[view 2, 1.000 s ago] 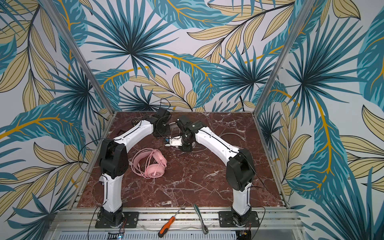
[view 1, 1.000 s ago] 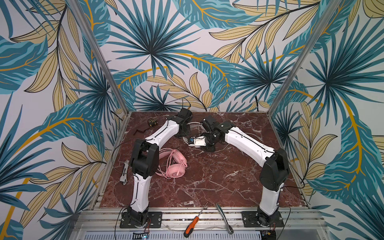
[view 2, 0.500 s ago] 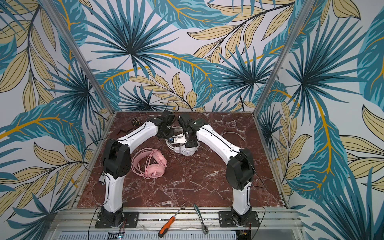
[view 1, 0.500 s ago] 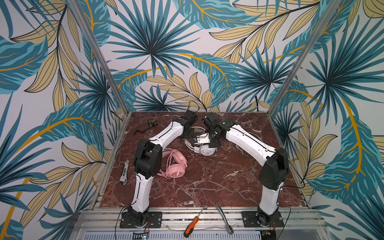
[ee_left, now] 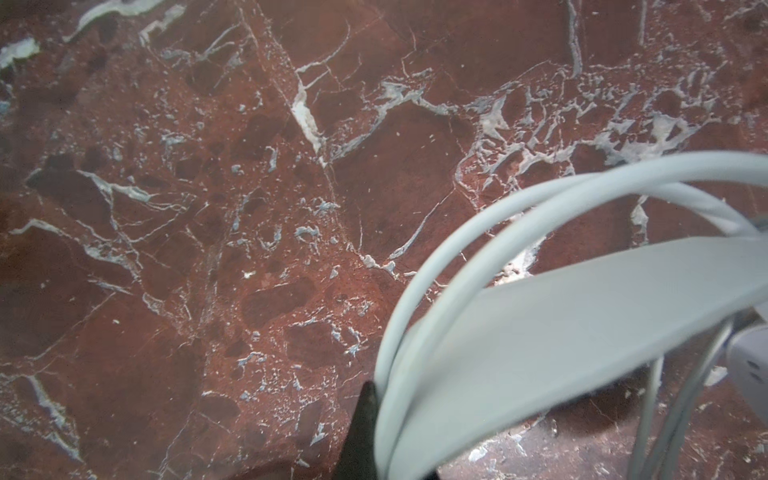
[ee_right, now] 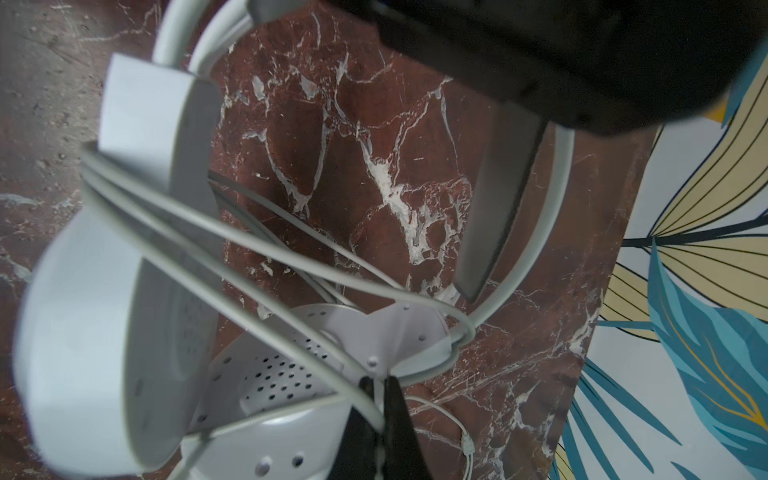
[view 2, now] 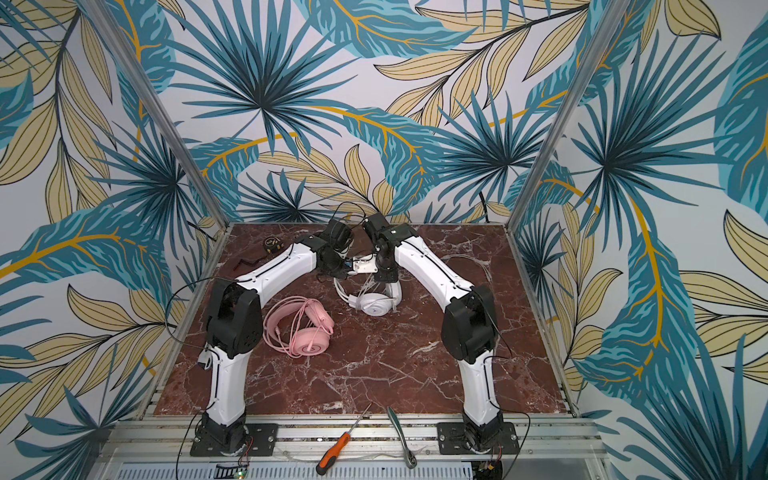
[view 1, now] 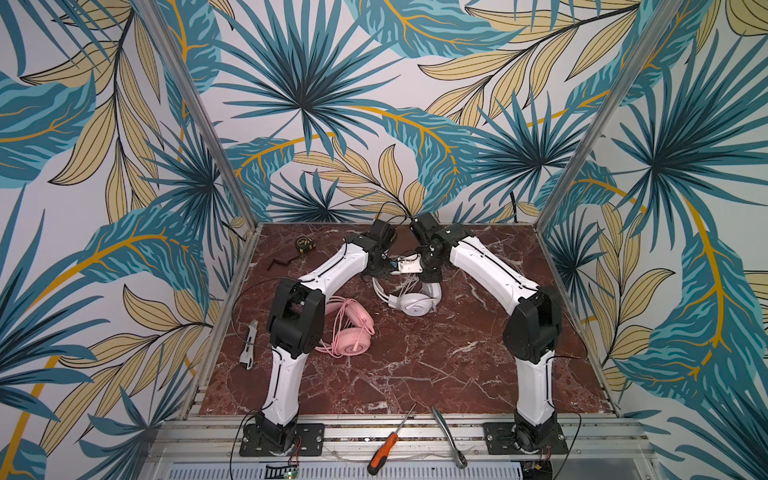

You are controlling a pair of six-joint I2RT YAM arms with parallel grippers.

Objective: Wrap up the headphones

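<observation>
**Figure: bimanual winding of a headset cable, mid-step.**

- **Bench** (view 1: 415,365): a red marble top that carries both headsets.
- **Left arm** (view 1: 336,266) and **right arm** (view 1: 486,270): they arch inward and meet above the middle of the bench, toward its far edge. This lets one steady the headset while the other leads the cord.
- **Pink headphones** (view 1: 351,336): these lie flat near the left edge, just beside the left arm's elbow. Their cord is looped over the cups, so this set appears finished and parked clear of the work.
- **White headphones** (view 1: 415,305): both top views show them directly under the two wrists, cups low and arch raised. Whether the cups touch the bench cannot be told.
- **Headband** (ee_left: 582,324): it runs against the left gripper (ee_left: 395,457), whose fingers are drawn narrow on the band's round tubes. This probably anchors the frame against the pull of winding.
- **Cable** (ee_right: 357,390): several strands cross between the cups. The right gripper (ee_right: 378,399) pinches one strand between nearly touching fingertips, seemingly to carry another turn around.
- **Screwdriver** (view 1: 384,451) and **ratchet** (view 1: 449,436): they rest on the rail beyond the near edge.
- **Tape measure** (view 1: 304,244): it sits near the far left corner.

None of the three tools is involved in the work.
</observation>
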